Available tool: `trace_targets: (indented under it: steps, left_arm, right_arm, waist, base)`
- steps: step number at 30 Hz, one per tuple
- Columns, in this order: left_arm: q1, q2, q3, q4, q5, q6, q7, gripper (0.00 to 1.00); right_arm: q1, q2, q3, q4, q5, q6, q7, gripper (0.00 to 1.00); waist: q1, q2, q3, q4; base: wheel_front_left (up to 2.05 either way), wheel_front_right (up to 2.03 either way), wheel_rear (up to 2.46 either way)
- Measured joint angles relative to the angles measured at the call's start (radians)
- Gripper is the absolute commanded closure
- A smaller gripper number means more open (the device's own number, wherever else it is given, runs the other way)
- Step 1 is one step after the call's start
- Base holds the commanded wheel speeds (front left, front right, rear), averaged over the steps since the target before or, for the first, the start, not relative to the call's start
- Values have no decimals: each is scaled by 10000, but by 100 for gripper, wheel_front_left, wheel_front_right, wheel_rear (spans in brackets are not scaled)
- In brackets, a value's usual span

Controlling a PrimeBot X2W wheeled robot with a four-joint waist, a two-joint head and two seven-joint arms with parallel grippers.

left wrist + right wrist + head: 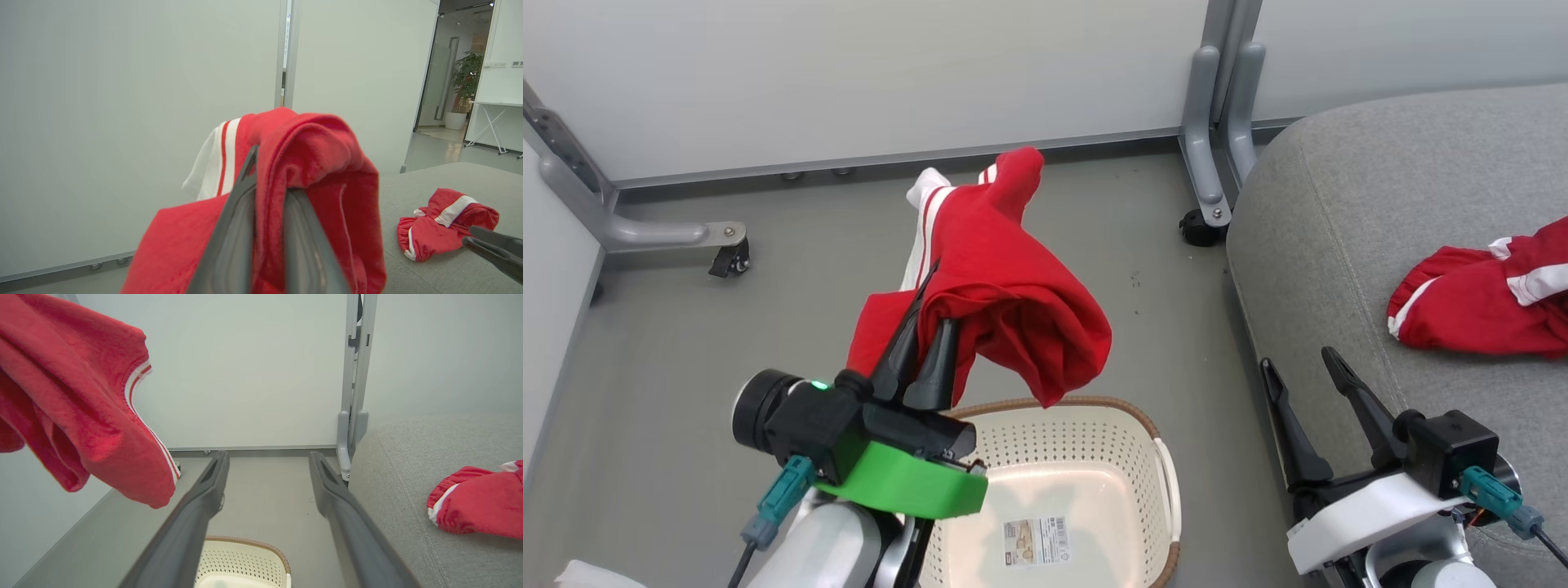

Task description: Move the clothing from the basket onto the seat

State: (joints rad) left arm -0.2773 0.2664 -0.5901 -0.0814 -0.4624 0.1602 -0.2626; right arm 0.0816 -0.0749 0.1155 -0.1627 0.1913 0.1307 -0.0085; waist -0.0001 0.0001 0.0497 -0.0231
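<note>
Left gripper (931,327) fingers pinch the red garment (1013,278), which drapes over both fingers above the basket (1127,412). Right gripper (1298,359) fingers are spread, holding nothing.

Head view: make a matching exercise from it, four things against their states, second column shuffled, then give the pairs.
1. left tool
2. right tool
3. basket
4. second red garment

A. open, holding nothing
B. lying on the grey seat
C. shut on a red garment
D. paper label on its floor

Pairs: 1-C, 2-A, 3-D, 4-B
</note>
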Motion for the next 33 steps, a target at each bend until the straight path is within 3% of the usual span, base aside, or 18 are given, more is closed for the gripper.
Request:
trace_targets:
  steps: [23,29,33]
  left_arm:
    - [525,-25,90,-426,71,-111,2,100]
    - [527,-61,121,-418,117,-194,2,100]
    - [525,-100,115,-424,174,-259,0,100]
  right_arm:
    - [164,2,286,-107,29,0,247,0]
    - [-211,-370,1053,-155,263,0,337,0]
    - [-811,-784,2117,-161,677,0,472,0]
  waist:
    - [1,0,-212,67]
    - [1,0,-168,115]
    - [1,0,-89,184]
  base:
    - [0,0,0]
    - [0,0,0]
    - [0,0,0]
